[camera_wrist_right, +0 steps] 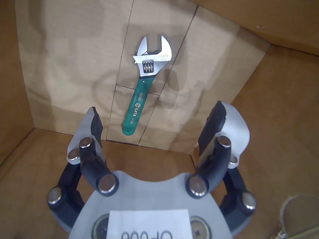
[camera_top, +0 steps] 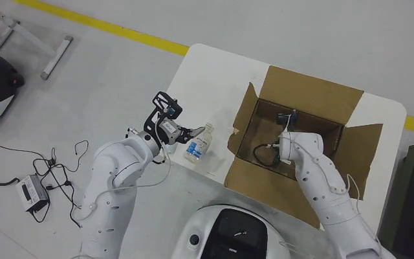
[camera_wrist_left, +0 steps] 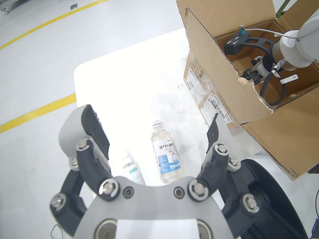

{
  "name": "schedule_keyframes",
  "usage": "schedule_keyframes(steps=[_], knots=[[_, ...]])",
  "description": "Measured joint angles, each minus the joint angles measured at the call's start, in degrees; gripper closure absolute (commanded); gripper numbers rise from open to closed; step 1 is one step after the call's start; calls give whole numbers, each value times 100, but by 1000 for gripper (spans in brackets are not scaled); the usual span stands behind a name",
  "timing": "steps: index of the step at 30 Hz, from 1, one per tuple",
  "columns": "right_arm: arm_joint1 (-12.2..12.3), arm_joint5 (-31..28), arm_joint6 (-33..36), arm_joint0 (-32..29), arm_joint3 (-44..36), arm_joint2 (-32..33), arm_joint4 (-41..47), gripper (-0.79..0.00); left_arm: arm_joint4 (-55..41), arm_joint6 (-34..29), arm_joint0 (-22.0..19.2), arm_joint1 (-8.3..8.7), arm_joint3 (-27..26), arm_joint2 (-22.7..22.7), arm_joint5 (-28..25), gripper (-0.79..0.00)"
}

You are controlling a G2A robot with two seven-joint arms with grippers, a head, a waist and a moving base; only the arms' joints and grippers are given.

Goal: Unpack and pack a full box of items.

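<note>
Your right gripper [camera_wrist_right: 156,113] hung wide open inside the brown cardboard box [camera_top: 309,89].
The green-handled steel adjustable wrench [camera_wrist_right: 139,95] lay flat on its floor, seemingly just ahead; a shallow pinch could have skidded off it.

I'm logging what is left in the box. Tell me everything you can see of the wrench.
The wrench is an adjustable one: a bright metal head with open jaws and a knurled screw, and a green handle with white print and a hole at its end. It lies flat on the cardboard floor of the box, touching only that. The right gripper is open, apart from it.
</note>
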Motion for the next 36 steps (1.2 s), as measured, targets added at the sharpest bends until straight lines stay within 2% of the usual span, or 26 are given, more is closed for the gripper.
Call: schedule_keyframes(steps=[2, 3, 5, 7, 8, 13, 15, 24, 36], knots=[[-5, -67, -134, -61, 36, 2, -1, -785, 0, 0, 0, 0, 0, 0, 0, -785], [-14, -95, -139, -75, 56, -18, -22, -742, 0, 0, 0, 0, 0, 0, 0, -785], [-30, -100, -135, -67, 100, -35, -32, -520, 0, 0, 0, 0, 0, 0, 0, -785], [-50, -98, -150, -45, 163, -46, -27, -342, 0, 0, 0, 0, 0, 0, 0, -785], [-61, -97, -164, -38, 195, -51, -21, -320, 0, 0, 0, 0, 0, 0, 0, -785], [-99, -74, -161, -8, 273, -59, -52, -336, 0, 0, 0, 0, 0, 0, 0, -785], [-112, -73, -145, -1, 286, -52, -61, -369, 0, 0, 0, 0, 0, 0, 0, -785], [-173, -109, -150, -9, 420, 0, 62, -339, 0, 0, 0, 0, 0, 0, 0, -785], [-265, -122, -287, 49, 709, -36, 118, -351, 0, 0, 0, 0, 0, 0, 0, -785]])
